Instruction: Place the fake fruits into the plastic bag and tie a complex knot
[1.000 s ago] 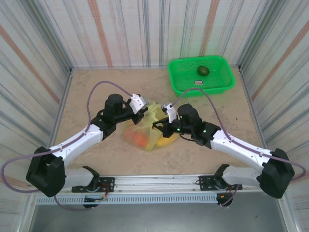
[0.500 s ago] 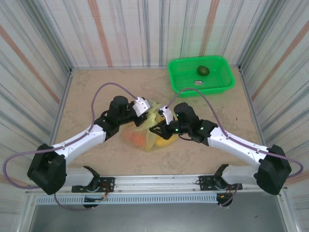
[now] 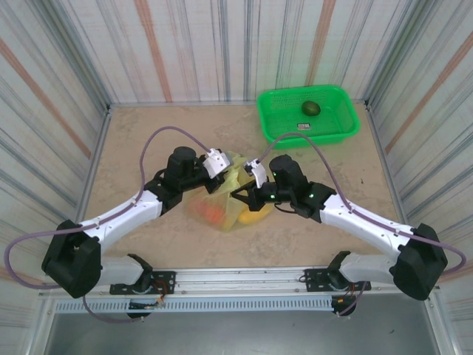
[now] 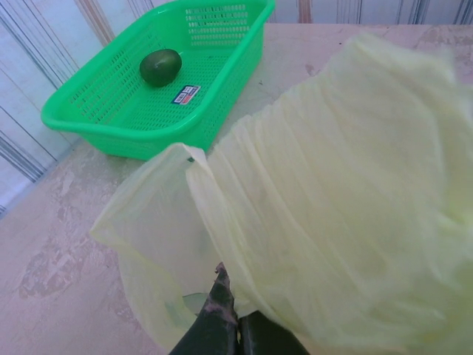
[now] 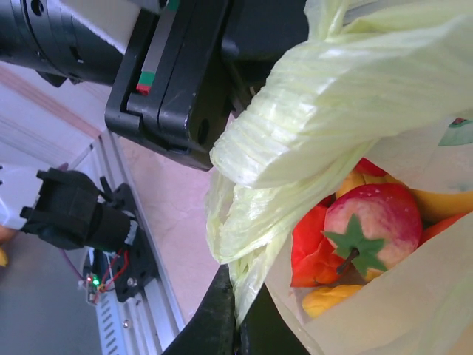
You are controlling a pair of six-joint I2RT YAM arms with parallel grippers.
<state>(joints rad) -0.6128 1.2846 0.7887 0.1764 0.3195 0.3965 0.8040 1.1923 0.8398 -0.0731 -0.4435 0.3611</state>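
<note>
Here, my left gripper (image 4: 228,314) was fully closed, pinching the thin film of the plastic bag (image 4: 332,207) near its edge. My right gripper (image 5: 235,314) was closed too, with a bunched fold of the same bag between its fingers. The bag lay on the table (image 3: 148,140) between both grippers, with the fake fruits (image 5: 362,222) inside. 1 dark green fruit (image 4: 160,66) sat in the green basket (image 4: 111,129).

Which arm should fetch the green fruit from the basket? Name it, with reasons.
Right, probably: the basket holding the green fruit sits nearer the right arm than the left arm. Both jaws are shut on the plastic bag, so it must release first.
</note>
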